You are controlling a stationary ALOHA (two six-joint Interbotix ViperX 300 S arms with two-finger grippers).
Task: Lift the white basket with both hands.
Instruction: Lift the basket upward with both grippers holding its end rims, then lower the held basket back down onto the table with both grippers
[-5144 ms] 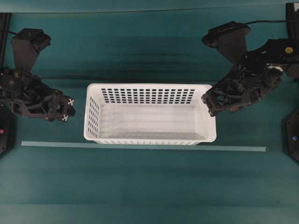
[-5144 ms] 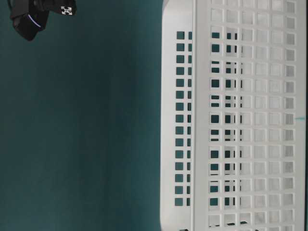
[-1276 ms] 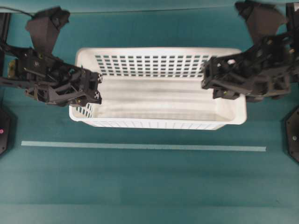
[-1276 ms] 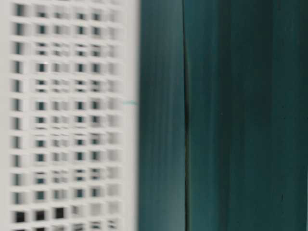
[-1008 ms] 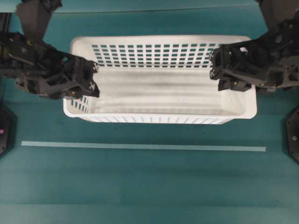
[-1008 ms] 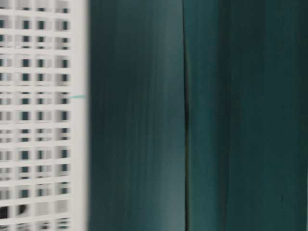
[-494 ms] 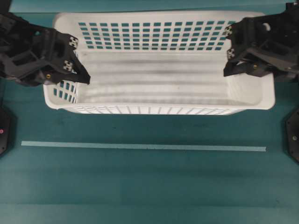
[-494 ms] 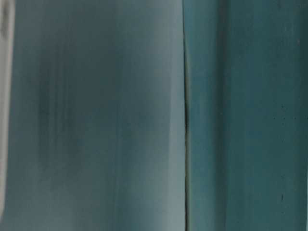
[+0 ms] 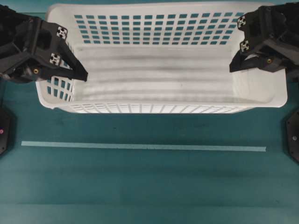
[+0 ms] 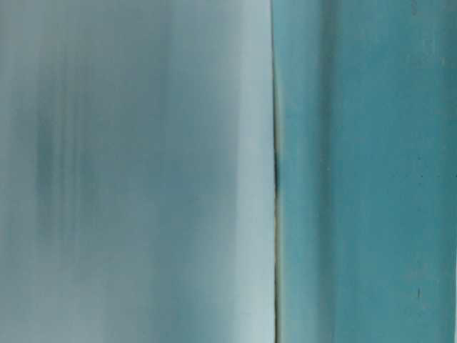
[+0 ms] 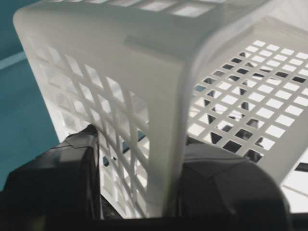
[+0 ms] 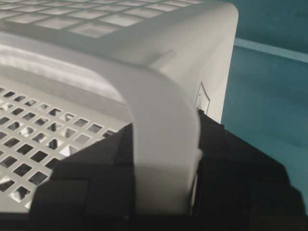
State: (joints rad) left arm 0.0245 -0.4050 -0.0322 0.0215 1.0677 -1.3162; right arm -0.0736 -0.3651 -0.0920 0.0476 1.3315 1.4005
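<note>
The white basket (image 9: pixel 159 77) hangs level above the teal table, large and near the top of the overhead view, with nothing on its floor. My left gripper (image 9: pixel 70 65) is shut on the rim of its left short wall. My right gripper (image 9: pixel 238 53) is shut on the rim of its right short wall. In the left wrist view the slotted wall and rolled rim (image 11: pixel 161 120) run down between the two black fingers (image 11: pixel 53 183). In the right wrist view the rim (image 12: pixel 163 125) is pinched between the fingers (image 12: pixel 240 178). The table-level view shows no basket.
A thin pale tape strip (image 9: pixel 140 146) crosses the teal table (image 9: pixel 149 186) in front of the basket. Black arm bases sit at the left edge (image 9: pixel 3 130) and right edge (image 9: pixel 293 140). The table-level view is only blurred pale and teal surface (image 10: pixel 357 171).
Both grippers have carried the basket upward. It looks larger and sits higher in the overhead view, and it has left the table-level view.
</note>
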